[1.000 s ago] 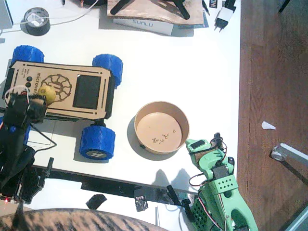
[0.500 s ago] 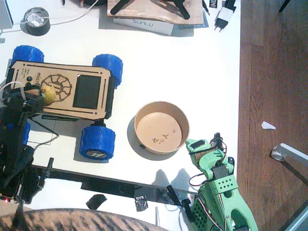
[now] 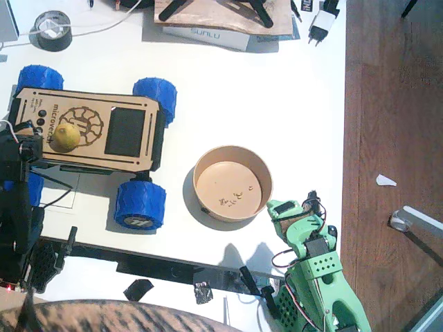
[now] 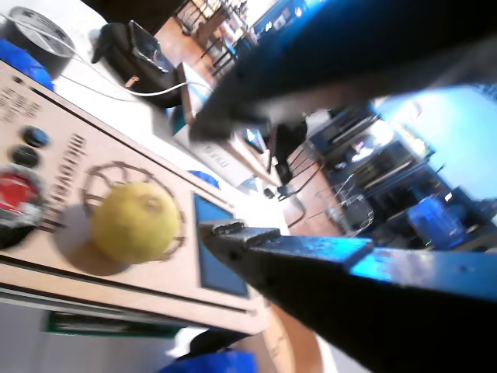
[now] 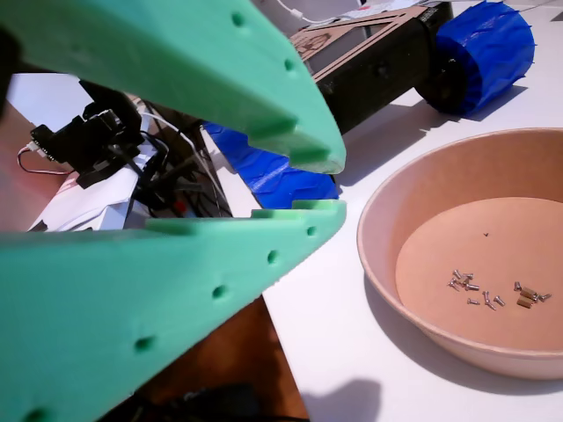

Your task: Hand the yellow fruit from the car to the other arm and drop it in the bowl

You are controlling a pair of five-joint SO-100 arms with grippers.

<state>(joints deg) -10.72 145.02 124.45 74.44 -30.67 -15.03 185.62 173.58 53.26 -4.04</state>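
Note:
The yellow fruit (image 3: 67,136) lies on the plywood deck of the car (image 3: 97,151), on its engraved wheel logo. My black left gripper (image 3: 29,144) stands open just left of the fruit, off the deck's left edge and not touching it. In a wrist view the fruit (image 4: 136,221) rests on the deck (image 4: 116,280) ahead of the left gripper (image 4: 213,179), whose jaws stand wide apart. The tan bowl (image 3: 232,149) holds only small metal parts. The other arm's green gripper (image 3: 281,207) rests slightly open and empty right of the bowl; its jaws (image 5: 330,186) point past the bowl (image 5: 378,237).
A grey tape roll (image 3: 54,31) sits at the back left, and a box and plugs line the table's back edge. The car's blue wheel (image 3: 140,204) stands left of the bowl. The table's right edge drops to a wooden floor (image 3: 394,104).
My left gripper has drawn back to the left, away from the fruit, which stays on the car deck. The green arm has not moved.

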